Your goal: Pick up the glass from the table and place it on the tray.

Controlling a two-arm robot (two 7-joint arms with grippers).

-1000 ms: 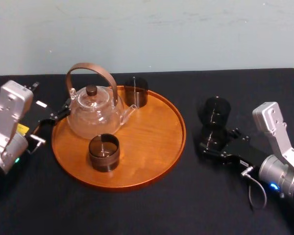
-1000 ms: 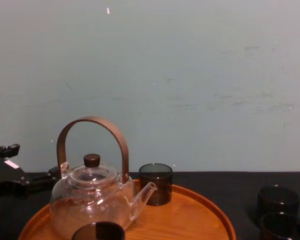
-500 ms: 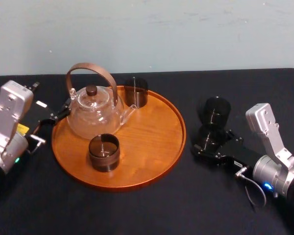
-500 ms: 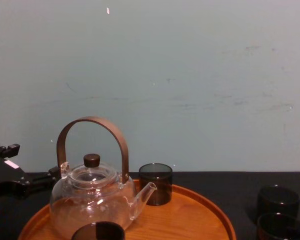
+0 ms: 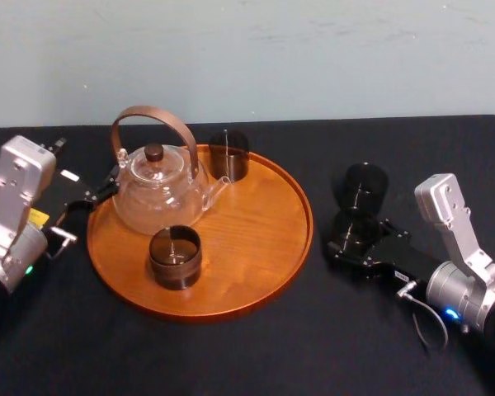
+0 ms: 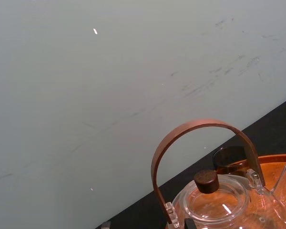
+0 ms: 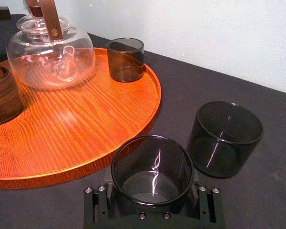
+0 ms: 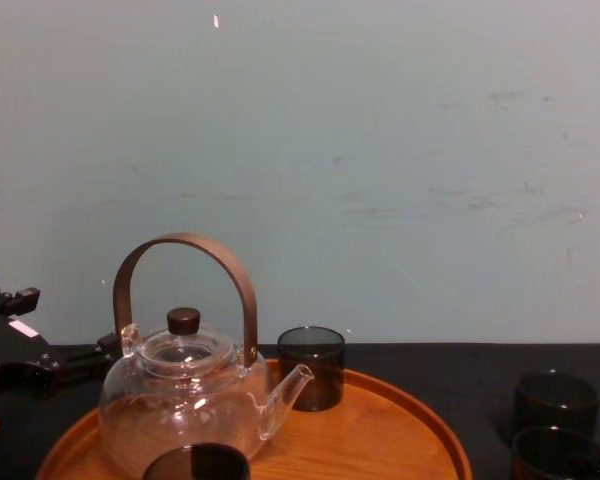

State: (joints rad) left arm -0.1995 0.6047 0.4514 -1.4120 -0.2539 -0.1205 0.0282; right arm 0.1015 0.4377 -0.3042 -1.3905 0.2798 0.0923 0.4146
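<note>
**A:** Head view first. Where is the glass?

**B:** The near glass point(image 5: 348, 231) is on the table point(image 5: 231, 346), near the right rim of the tray point(image 5: 256, 239) but apart from it. The far glass point(image 5: 365, 186) stands right behind it. The right gripper point(image 5: 346, 247) reaches in from the right, spread wide and clamped on the near glass, with one jaw at each side.

**A:** And on the tray?

**B:** A teapot point(image 5: 158, 191) is at the back left, a rear glass point(image 5: 228, 155) is by its spout, and a front glass point(image 5: 175, 256) is nearer the robot. The left gripper point(image 5: 99, 191) sits idle at the tray's left rim, beside the teapot. It is wide open.

**A:** The left wrist view?

**B:** It shows the teapot's handle and lid knob against the wall point(image 6: 86, 71). The rear glass is behind them, next to a strip of tray rim.

**A:** The right wrist view?

**B:** The near glass stands upright and empty between the jaws, close to the tray's rim. The far glass is just beside it, and whether the two touch cannot be told.

**A:** The chest view?

**B:** The teapot and rear glass stand on the tray, with the front glass's rim at the bottom edge. The far and near glasses are low at the right, and the left gripper is at the left edge.
</note>
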